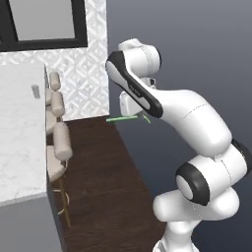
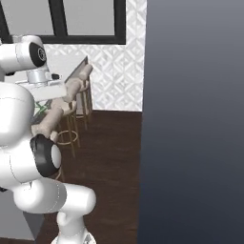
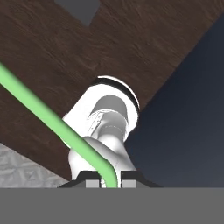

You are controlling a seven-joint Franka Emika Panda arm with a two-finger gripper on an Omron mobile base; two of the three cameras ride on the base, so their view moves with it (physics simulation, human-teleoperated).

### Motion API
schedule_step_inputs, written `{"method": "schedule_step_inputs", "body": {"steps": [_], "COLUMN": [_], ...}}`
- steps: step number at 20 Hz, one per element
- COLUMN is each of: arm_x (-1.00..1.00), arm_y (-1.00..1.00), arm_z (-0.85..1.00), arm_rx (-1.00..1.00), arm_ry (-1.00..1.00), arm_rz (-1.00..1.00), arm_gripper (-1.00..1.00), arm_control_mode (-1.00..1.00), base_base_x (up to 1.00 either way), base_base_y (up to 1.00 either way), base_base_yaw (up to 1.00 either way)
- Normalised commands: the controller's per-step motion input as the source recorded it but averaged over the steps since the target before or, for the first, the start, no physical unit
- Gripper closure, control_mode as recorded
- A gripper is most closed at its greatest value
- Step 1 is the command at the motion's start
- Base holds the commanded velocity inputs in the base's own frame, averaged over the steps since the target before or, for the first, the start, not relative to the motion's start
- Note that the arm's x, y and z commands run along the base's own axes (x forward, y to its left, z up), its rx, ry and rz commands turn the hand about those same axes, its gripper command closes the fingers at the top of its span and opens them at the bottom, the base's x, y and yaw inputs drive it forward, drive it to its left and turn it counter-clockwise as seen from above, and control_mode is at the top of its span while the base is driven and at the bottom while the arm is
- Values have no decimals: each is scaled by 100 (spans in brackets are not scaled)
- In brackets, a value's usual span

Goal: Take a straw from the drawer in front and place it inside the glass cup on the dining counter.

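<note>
1. Thin bright green straw [image 1: 124, 118], clamped at its bent end in shut gripper [image 3: 109, 183], long axis roughly level above dark wood floor [image 1: 103, 187].
2. Small clear glass cup [image 1: 35, 91] upright on white marble dining counter [image 1: 19, 147], well left of gripper.
3. Left base view: cup and straw together. Hand view: the clamped bend.

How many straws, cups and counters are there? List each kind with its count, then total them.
straw: 1
cup: 1
counter: 1
Total: 3
</note>
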Motion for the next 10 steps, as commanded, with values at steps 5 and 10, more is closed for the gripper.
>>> {"method": "schedule_step_inputs", "body": {"steps": [5, 10], "arm_x": [0, 0], "arm_y": [0, 0], "arm_z": [0, 0], "arm_rx": [0, 0], "arm_ry": [0, 0], "arm_rz": [0, 0], "arm_gripper": [100, 100], "arm_control_mode": [100, 100], "base_base_x": [100, 100], "base_base_y": [-60, -60], "base_base_yaw": [42, 43]}}
